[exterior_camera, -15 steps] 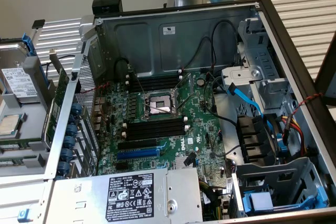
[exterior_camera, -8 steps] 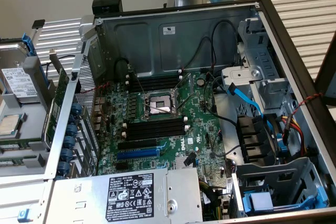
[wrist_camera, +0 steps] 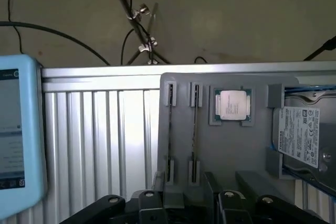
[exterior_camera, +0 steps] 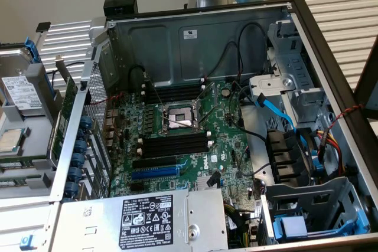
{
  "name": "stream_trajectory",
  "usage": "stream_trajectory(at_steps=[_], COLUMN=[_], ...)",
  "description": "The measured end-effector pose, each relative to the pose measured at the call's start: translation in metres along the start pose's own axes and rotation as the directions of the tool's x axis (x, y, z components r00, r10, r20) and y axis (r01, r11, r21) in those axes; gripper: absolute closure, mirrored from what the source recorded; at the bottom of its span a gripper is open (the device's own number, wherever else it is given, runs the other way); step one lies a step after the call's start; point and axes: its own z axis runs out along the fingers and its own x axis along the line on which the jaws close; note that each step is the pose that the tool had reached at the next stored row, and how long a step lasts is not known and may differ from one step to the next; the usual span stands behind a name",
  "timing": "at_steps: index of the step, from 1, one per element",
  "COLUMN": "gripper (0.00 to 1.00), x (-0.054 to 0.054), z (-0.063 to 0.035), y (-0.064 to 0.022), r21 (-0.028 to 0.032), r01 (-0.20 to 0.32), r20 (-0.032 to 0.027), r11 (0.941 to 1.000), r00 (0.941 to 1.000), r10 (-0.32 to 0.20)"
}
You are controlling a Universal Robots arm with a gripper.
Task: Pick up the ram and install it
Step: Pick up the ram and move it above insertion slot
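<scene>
Gripper [wrist_camera: 189,211] spread wide, holding nothing: I'm approaching the ram [wrist_camera: 195,127], edge-up in the grey holder [wrist_camera: 236,150]; gripping calls for square alignment, I judge.

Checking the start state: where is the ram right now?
Wrist view: the ram stands edge-on in a slot of the grey tray, beside the processor chip.

Cannot read print on the power supply label [exterior_camera: 147,219]. Cannot make out the ram [wrist_camera: 195,129], edge-on in its tray [wrist_camera: 231,150]. Finds gripper [wrist_camera: 186,208] and hard drive [wrist_camera: 302,137] cropped at picture edges.
</scene>
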Motion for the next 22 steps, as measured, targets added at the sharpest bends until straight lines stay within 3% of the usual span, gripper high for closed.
stream_trajectory(at_steps=[3,22], gripper=[0.58,0.58], x=[0.000,0.004], z=[0.0050,0.0395], y=[0.0000,-0.0005], r21=[0.0026,0.0028], r01=[0.000,0.000], r20=[0.0001,0.0001], r11=[1.0000,1.0000], r00=[1.0000,1.0000], r10=[0.000,0.000])
